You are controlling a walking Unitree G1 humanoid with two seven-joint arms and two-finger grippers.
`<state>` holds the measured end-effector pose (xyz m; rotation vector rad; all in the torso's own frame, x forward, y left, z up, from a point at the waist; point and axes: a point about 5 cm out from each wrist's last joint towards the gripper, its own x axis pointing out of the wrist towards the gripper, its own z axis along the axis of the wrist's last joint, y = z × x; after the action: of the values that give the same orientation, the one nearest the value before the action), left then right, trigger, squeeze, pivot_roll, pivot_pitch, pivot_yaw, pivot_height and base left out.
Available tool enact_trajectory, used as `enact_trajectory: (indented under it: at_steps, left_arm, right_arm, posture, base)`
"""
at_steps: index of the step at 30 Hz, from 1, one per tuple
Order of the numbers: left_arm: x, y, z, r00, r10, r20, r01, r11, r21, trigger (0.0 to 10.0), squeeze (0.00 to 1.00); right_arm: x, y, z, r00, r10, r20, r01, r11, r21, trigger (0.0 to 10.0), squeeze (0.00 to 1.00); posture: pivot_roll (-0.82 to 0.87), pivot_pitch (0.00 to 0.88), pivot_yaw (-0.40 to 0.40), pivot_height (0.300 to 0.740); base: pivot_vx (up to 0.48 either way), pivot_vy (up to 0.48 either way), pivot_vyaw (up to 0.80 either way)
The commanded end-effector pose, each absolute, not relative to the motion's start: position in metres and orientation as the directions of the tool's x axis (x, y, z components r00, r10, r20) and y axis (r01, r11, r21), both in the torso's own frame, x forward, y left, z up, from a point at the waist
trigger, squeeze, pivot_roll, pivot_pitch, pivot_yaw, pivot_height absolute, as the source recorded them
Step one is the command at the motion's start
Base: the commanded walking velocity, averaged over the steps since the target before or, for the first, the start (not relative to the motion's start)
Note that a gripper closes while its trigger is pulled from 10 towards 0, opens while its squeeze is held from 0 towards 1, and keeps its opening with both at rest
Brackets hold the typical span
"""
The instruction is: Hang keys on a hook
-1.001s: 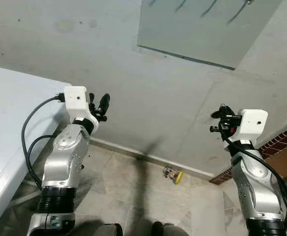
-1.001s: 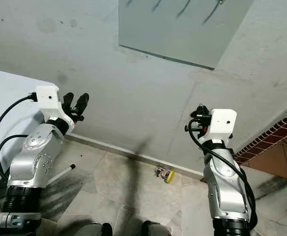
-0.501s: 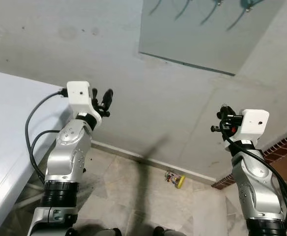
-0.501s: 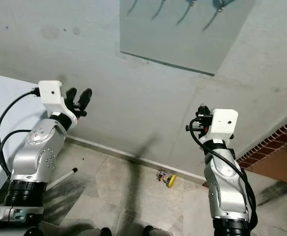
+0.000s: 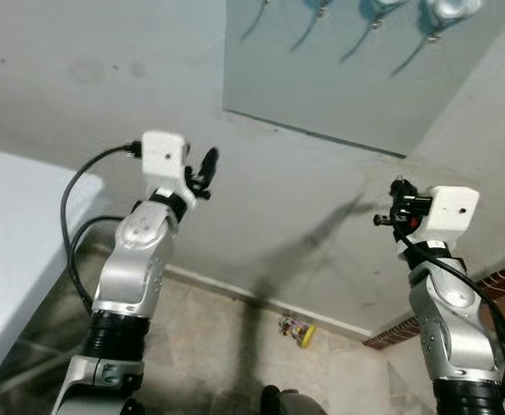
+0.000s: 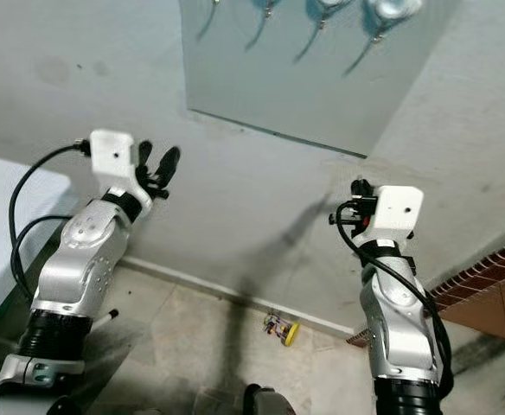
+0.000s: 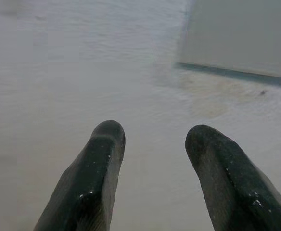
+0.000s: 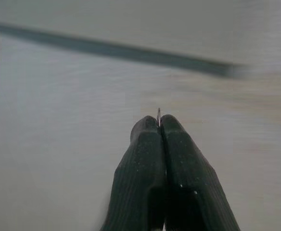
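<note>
We take the grey hook board [image 5: 356,78] on the wall as our reference. Along its upper edge sit several hooks [image 5: 369,19], pale blue at the base with thin curved prongs reaching down over the panel. Our right gripper [image 8: 159,126] is raised below the board's lower right corner, well short of any hook; its fingers are pressed flat together, and a thin metal sliver [image 8: 159,114] stands out just past the tips. We judge this may be a key ring or part of the keys, but we cannot tell how much is held or whether anything hangs beneath. Our left gripper [image 7: 152,137] is lifted below and to the left of the board's lower left corner, fingers spread apart with nothing between them, facing bare wall. On the floor far below the board, close to the skirting, lies a small yellow object with something coloured attached [image 5: 297,329]; it could be a key fob, though it is too small to say. The risks from here, in our judgement: the pinch on the sliver is slight, so a brush against the panel could dislodge it; the hooks are high, so the reach may fall short; and if the keys are in fact the item on the floor, the lift toward the hooks carries nothing.
</note>
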<state>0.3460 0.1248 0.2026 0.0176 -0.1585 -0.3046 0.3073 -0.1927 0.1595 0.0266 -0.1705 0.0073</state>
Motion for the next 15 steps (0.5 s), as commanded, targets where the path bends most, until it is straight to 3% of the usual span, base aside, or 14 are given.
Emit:
enact_trajectory:
  at_steps: [1, 8, 15]
  left_arm:
    - [0.342, 0.119, 0.208, 0.923, -0.342, 0.174, 0.331, 0.939, 0.089, 10.0, 0.0]
    - [0.335, 0.093, 0.227, 0.845, -0.485, 0.225, 0.445, 0.871, 0.207, 10.0, 0.0]
    - [0.332, 0.074, 0.25, 0.779, -0.56, 0.282, 0.516, 0.828, 0.221, 10.0, 0.0]
  right_arm:
    - [0.307, -0.19, 0.161, 0.983, 0.031, 0.18, -0.036, 0.999, 0.026, 10.0, 0.0]
    - [0.315, -0.164, 0.185, 0.949, 0.178, 0.259, -0.187, 0.982, 0.01, 10.0, 0.0]
    - [0.333, -0.142, 0.215, 0.909, 0.247, 0.336, -0.266, 0.964, 0.01, 10.0, 0.0]
  posture:
    - [0.02, 0.172, -0.049, 0.74]
    - [0.02, 0.177, -0.05, 0.74]
    - [0.03, 0.178, -0.053, 0.74]
  base:
    - [0.0, 0.0, 0.0]
    - [0.0, 0.0, 0.0]
    - [0.0, 0.0, 0.0]
